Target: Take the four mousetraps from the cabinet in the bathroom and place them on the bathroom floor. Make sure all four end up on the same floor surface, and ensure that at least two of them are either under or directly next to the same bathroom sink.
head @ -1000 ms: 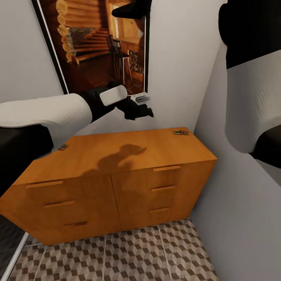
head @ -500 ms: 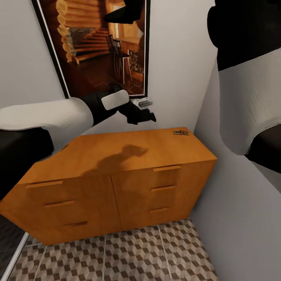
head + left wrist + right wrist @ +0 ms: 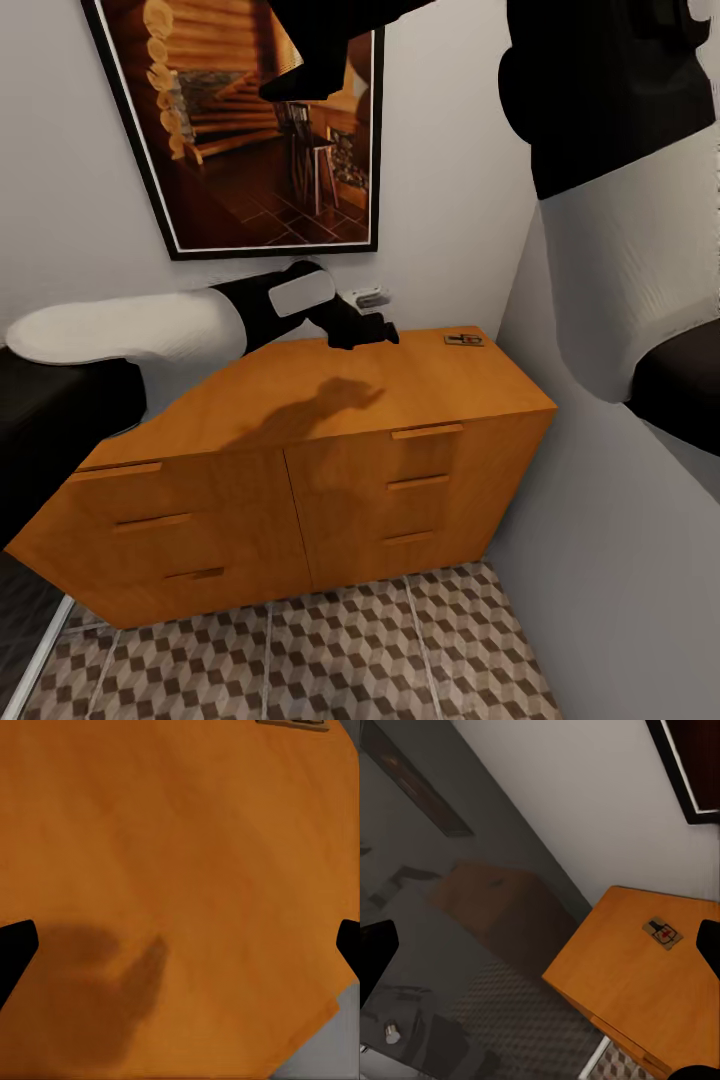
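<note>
On the cabinet (image 3: 330, 400) top, two mousetraps seen: one (image 3: 462, 340) at its back right corner, long axis along the back edge; another (image 3: 664, 933) near the opposite end. Left gripper (image 3: 368, 330) hovers above, spread, empty. Right gripper (image 3: 540, 945) spread, empty.

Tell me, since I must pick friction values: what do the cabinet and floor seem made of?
The cabinet looks like orange-brown wood with a smooth satin finish; faint grain streaks show, and it holds a soft shadow. The floor looks like ceramic tile: a printed cube pattern with pale grout lines, though it may be vinyl.
</note>
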{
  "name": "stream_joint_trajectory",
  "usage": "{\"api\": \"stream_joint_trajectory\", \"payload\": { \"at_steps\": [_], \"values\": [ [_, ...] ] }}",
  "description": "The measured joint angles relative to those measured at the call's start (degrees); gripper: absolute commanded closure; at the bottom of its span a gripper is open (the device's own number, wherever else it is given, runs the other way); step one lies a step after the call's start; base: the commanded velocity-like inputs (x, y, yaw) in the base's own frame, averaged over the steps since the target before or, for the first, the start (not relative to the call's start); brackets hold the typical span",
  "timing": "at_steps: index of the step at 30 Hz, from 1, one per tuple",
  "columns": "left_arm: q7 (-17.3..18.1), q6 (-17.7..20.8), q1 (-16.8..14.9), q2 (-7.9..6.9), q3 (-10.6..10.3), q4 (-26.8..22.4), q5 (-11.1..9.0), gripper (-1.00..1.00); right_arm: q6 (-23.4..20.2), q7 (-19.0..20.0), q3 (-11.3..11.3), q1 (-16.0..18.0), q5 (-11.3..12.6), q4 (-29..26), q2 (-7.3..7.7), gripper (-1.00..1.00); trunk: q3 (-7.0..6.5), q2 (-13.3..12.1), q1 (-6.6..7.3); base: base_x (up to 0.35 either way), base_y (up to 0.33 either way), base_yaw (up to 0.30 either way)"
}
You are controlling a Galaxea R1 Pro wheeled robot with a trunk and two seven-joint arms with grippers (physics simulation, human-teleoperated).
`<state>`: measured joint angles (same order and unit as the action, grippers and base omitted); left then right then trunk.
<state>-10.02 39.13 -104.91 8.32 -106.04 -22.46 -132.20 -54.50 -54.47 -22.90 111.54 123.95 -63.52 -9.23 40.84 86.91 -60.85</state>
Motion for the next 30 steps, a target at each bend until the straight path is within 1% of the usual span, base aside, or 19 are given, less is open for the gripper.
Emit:
{"api": "stream_joint_trajectory", "payload": {
  "at_steps": [5, 14, 30],
  "values": [
    [-0.01, -0.08, 0.45, 0.07, -0.02, -0.74, -0.12, -1.00, 0.05, -0.10, -1.61, -0.18, -0.14, 0.03, -0.04, -1.00, -0.01, 0.00, 0.00, 0.000, 0.000, -0.098],
    [-0.02, -0.23, 0.48, 0.11, 0.05, -1.68, -0.10, -1.00, 0.08, -0.13, -4.49, -0.24, -0.24, 0.04, -0.06, -1.00, -0.27, 0.00, 0.00, 0.000, 0.000, -0.249],
    [0.21, -0.36, 0.45, 0.13, 0.15, -2.63, -0.08, -1.00, 0.16, -0.07, -4.64, -0.25, -0.25, 0.10, -0.10, -1.00, -0.93, 0.00, 0.00, 0.000, 0.000, -0.280]
  ]
}}
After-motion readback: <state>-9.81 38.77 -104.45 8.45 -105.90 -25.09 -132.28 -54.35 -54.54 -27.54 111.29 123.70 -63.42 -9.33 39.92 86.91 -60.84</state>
